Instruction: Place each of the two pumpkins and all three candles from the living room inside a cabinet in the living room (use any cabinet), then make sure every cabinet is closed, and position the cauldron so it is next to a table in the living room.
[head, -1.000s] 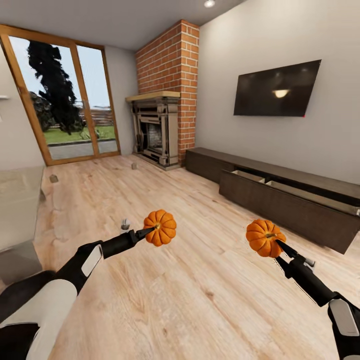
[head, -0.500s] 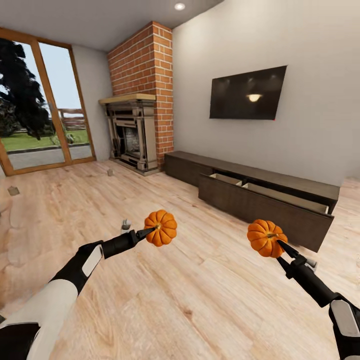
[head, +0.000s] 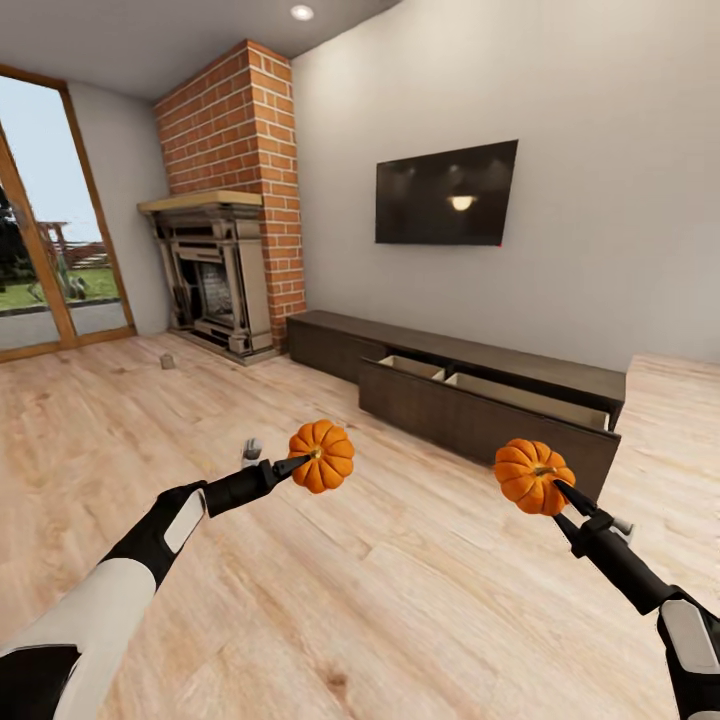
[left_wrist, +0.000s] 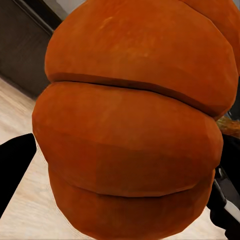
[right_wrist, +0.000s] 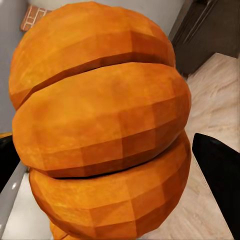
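Each of my grippers holds one ribbed orange pumpkin above the wooden floor. My left gripper (head: 303, 461) is shut on the left pumpkin (head: 323, 456), which looms large in the left wrist view (left_wrist: 130, 125). My right gripper (head: 557, 488) is shut on the right pumpkin (head: 530, 474), seen close in the right wrist view (right_wrist: 100, 125). The long dark brown cabinet (head: 330, 345) stands along the far wall, with its wide drawer front (head: 480, 425) pulled out and pale interiors showing. One small candle (head: 251, 449) stands on the floor near the fireplace. The cauldron is out of view.
A brick fireplace (head: 215, 270) stands in the far left corner, beside a glass patio door (head: 40, 290). A black TV (head: 445, 195) hangs on the wall above the cabinet. Open wooden floor (head: 400, 600) stretches between me and the cabinet.
The camera has swung to the right, so the fireplace, door and cabinet slide left in the picture. Both arms hold their pumpkins in the same pose.
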